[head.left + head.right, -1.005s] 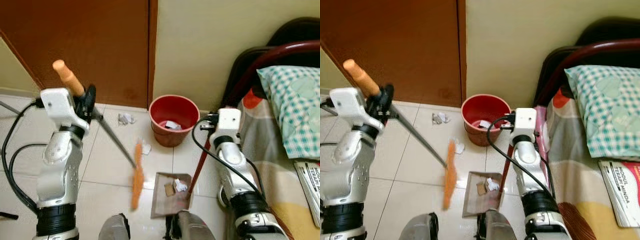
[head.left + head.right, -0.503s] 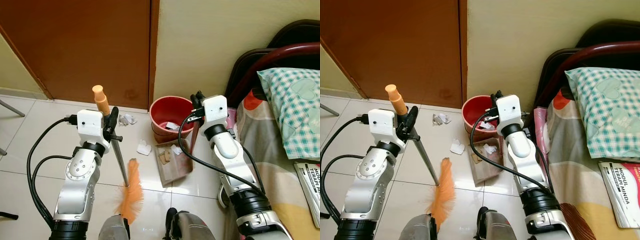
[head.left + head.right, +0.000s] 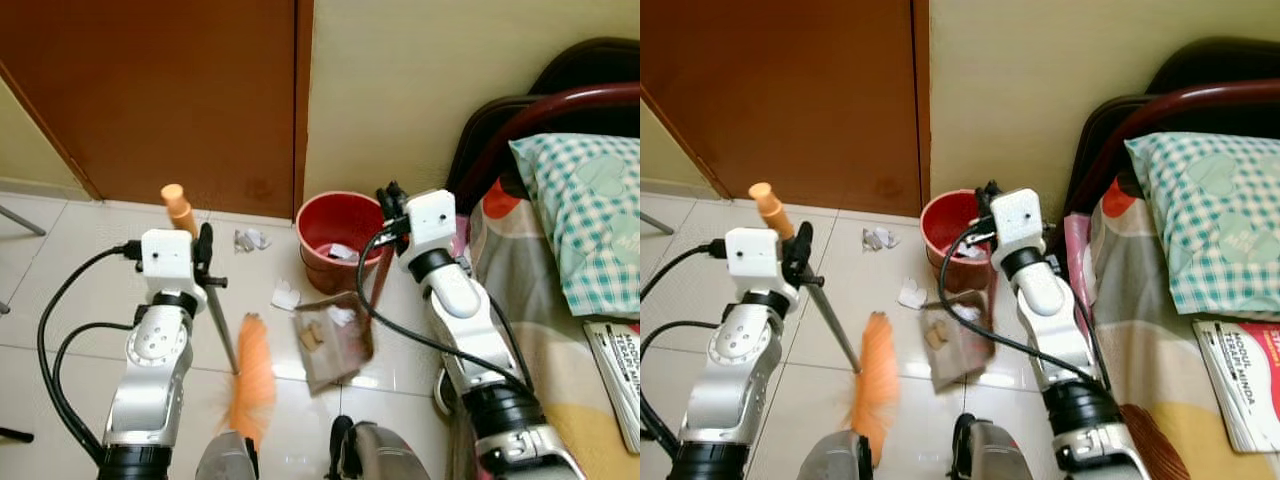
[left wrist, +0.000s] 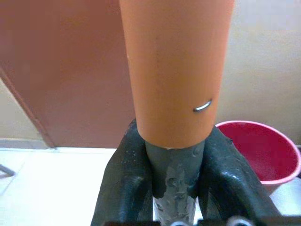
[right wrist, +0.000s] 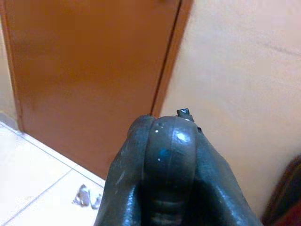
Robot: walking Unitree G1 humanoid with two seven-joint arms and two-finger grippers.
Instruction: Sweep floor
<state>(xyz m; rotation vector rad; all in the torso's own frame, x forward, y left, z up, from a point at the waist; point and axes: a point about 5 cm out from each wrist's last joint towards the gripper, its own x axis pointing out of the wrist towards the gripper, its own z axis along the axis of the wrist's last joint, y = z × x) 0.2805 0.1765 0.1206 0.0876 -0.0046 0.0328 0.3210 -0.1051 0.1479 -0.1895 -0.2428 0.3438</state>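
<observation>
My left gripper (image 3: 204, 262) is shut on the broom's grey pole just below its orange grip (image 3: 178, 207); the left wrist view shows the black fingers (image 4: 127, 183) clamped on that pole. The orange bristles (image 3: 250, 385) hang low near my feet. My right gripper (image 3: 392, 204) is shut on the top of the dustpan's dark red handle (image 3: 378, 280). The brown dustpan (image 3: 333, 336) is tilted just in front of the red bucket (image 3: 340, 235), with paper scraps (image 3: 340, 315) in it. Crumpled paper (image 3: 286, 297) lies on the tiles, with more paper (image 3: 248, 239) by the door.
A brown door (image 3: 160, 90) and a cream wall (image 3: 400, 80) close off the far side. A bed with a checked pillow (image 3: 585, 220) and a dark red frame (image 3: 520, 120) stands to the right. Black cables (image 3: 60, 330) loop beside my left arm.
The right gripper lifted the dustpan off the floor and carried it toward the bucket. The left arm swung the broom upright and drew its bristles back toward my feet.
</observation>
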